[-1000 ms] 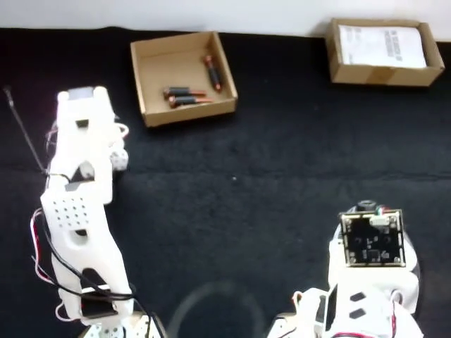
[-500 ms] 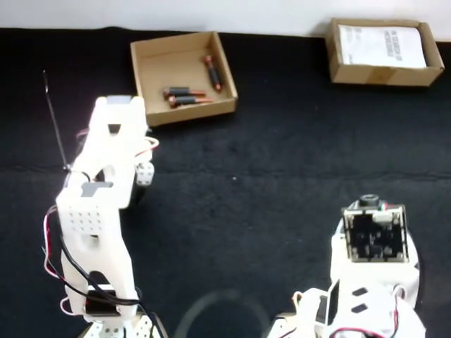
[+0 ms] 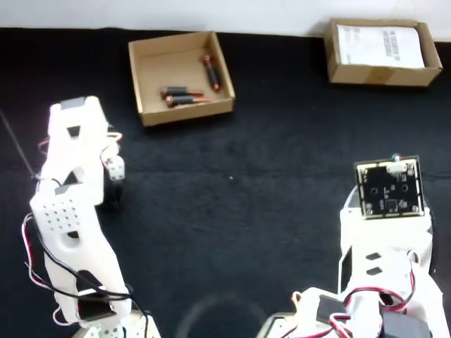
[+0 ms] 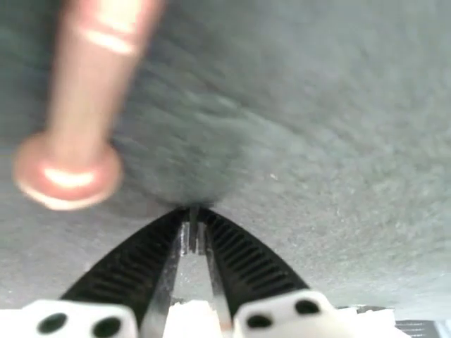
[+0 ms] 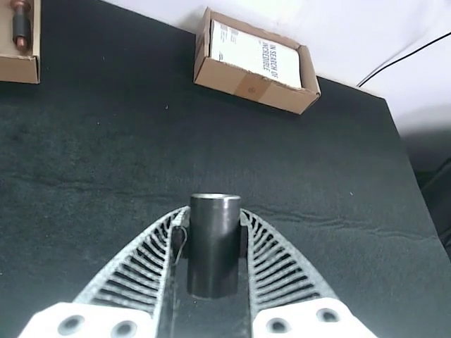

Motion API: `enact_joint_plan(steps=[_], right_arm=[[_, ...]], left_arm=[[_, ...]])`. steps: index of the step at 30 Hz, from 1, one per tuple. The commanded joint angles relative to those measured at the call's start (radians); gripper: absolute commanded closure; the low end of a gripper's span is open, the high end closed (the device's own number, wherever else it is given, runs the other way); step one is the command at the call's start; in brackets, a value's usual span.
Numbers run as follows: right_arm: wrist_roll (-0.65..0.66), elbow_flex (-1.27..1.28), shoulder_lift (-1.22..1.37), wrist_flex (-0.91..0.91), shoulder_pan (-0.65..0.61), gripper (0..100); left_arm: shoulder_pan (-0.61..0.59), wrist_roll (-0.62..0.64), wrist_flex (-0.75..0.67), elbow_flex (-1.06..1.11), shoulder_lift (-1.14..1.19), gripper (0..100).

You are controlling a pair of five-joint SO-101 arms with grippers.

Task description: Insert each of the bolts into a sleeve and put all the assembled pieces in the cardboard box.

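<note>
"Gripping the sleeve point(image 5: 213, 246) upright, the right hand point(image 5: 213, 211) is clamped on it from both sides, near the worktop's point(image 3: 268, 162) front right corner. What about the other one?"

"The left hand point(image 4: 192, 229) is clenched on nothing, tips together, low over the cloth at the left edge. The copper bolt point(image 4: 74, 134) lies flat just beyond those tips, head towards them."

"So the bolt has yet to be picked up. What worries you?"

"Closed fingers that low could nudge the bolt and send it rolling. It's round, and off the left edge is not far. The hand needs to spread before it goes down."

"And the sleeve?"

"Smooth metal between ribbed fingers; a push from the bolt going in off-axis could tilt it or slide it through."

"The cardboard box point(image 3: 158, 67)?"

"At the far edge, left of middle, three assembled pieces point(image 3: 182, 95) inside. The second box point(image 3: 352, 70), at the far right corner, is the wrong one to drop into."
</note>
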Motion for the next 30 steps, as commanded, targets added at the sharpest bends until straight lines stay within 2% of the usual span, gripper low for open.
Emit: enact_joint_plan(steps=[1, 6, 12, 15, 20, 30], right_arm=[[0.003, -0.042, 0.025, 0.001, 0.002, 99.1], [0.003, -0.039, 0.025, 0.018, 0.002, 99.1], [0.003, -0.038, 0.025, 0.018, 0.001, 99.1], [0.003, -0.036, 0.025, 0.027, -0.041, 99.1], [-0.034, -0.035, 0.028, 0.061, -0.097, 99.1], [-0.043, 0.033, 0.027, 0.067, -0.101, 99.1]], left_arm=[[-0.139, 0.038, -0.026, -0.156, 0.035, 99], [-0.203, 0.058, -0.025, -0.285, 0.077, 99], [-0.216, 0.058, -0.031, -0.298, 0.087, 99], [-0.214, 0.066, -0.034, -0.3, 0.084, 99], [-0.22, 0.129, -0.083, -0.3, 0.082, 99], [-0.232, 0.281, -0.098, -0.384, 0.082, 99]])
